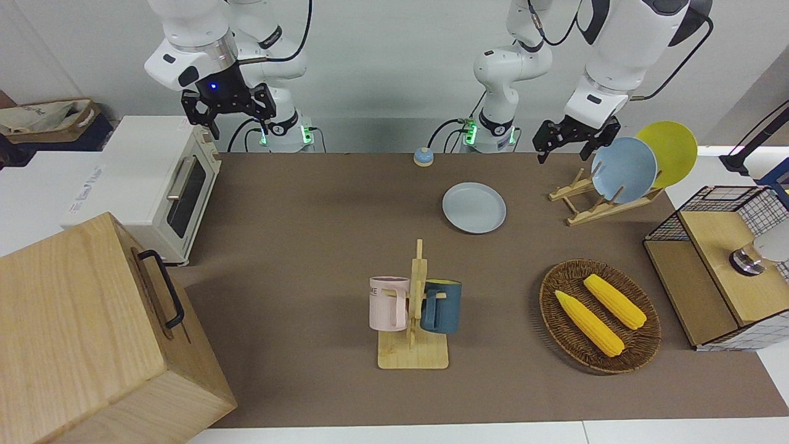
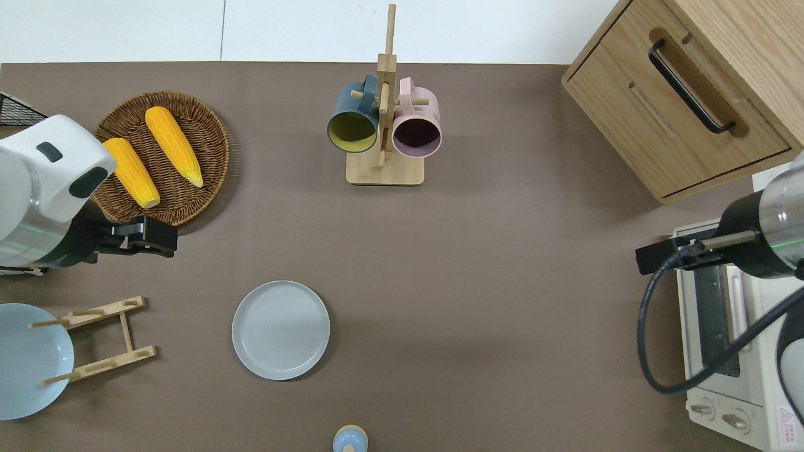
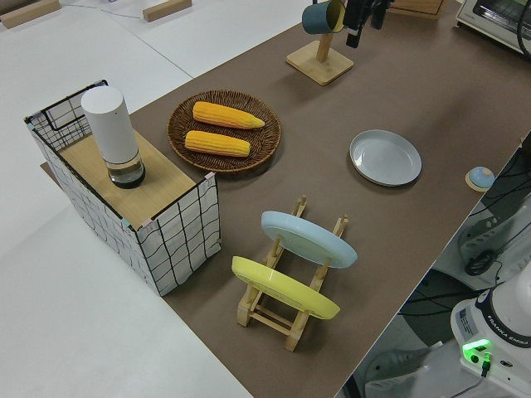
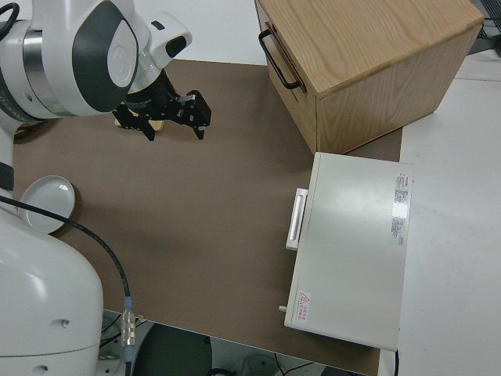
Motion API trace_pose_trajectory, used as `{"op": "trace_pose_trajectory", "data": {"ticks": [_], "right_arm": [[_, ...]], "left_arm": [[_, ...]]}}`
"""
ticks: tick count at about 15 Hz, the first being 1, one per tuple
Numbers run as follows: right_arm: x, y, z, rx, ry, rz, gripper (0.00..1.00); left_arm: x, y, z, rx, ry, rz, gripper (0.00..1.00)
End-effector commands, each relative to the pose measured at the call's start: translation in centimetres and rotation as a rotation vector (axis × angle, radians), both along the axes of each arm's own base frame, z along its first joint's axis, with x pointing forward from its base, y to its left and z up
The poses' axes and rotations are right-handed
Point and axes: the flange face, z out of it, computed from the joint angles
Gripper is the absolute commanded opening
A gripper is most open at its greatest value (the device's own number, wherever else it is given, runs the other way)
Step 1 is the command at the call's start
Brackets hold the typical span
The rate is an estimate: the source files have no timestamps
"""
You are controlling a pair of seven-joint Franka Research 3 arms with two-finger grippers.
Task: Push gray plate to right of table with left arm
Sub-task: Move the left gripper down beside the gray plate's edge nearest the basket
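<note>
The gray plate (image 1: 474,208) lies flat on the brown table (image 1: 308,203), close to the robots' edge; it also shows in the overhead view (image 2: 281,329) and the left side view (image 3: 385,157). My left gripper (image 1: 564,151) is open and empty, up in the air. In the overhead view my left gripper (image 2: 157,242) is over bare table between the wicker basket and the wooden plate rack, apart from the gray plate. My right gripper (image 1: 240,126) is open and its arm is parked.
A plate rack (image 2: 75,321) holds a bluer plate (image 1: 624,169) and a yellow plate (image 1: 669,151). A wicker basket (image 2: 207,125) holds two corn cobs. A mug tree (image 2: 383,125), a small bell (image 2: 350,439), a wooden cabinet (image 2: 678,107) and a toaster oven (image 1: 179,185) also stand here.
</note>
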Motion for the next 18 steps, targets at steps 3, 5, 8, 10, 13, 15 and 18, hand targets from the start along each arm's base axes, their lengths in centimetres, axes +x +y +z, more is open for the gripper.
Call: {"op": "trace_pose_trajectory", "data": {"ticks": [3,5,8,10,13,15,18], "right_arm": [[-0.2,-0.2,0.4,0.004,0.002,-0.018,0.983],[-0.2,-0.2,0.4,0.004,0.002,-0.018,0.983],[-0.2,-0.2,0.4,0.004,0.002,-0.016,0.983],[-0.2,-0.2,0.4,0.004,0.002,-0.016,0.983],[-0.2,-0.2,0.4,0.004,0.002,-0.016,0.983],[-0.2,-0.2,0.4,0.004,0.002,-0.016,0.983],[-0.2,-0.2,0.4,0.002,0.002,-0.016,0.983]], "left_arm": [[-4.2,-0.4,-2.3,0.027,-0.018,0.02,1.0],[-5.9,0.0,-4.0,0.021,-0.056,0.03,1.0],[-8.3,0.1,-8.2,0.022,-0.113,0.042,1.0],[-9.7,0.4,-11.3,0.028,-0.145,0.045,1.0],[-10.6,0.8,-15.0,0.018,-0.165,0.047,1.0],[-11.3,0.9,-18.2,0.014,-0.189,0.045,1.0],[-12.4,0.3,-21.7,-0.01,-0.209,0.045,1.0]]}}
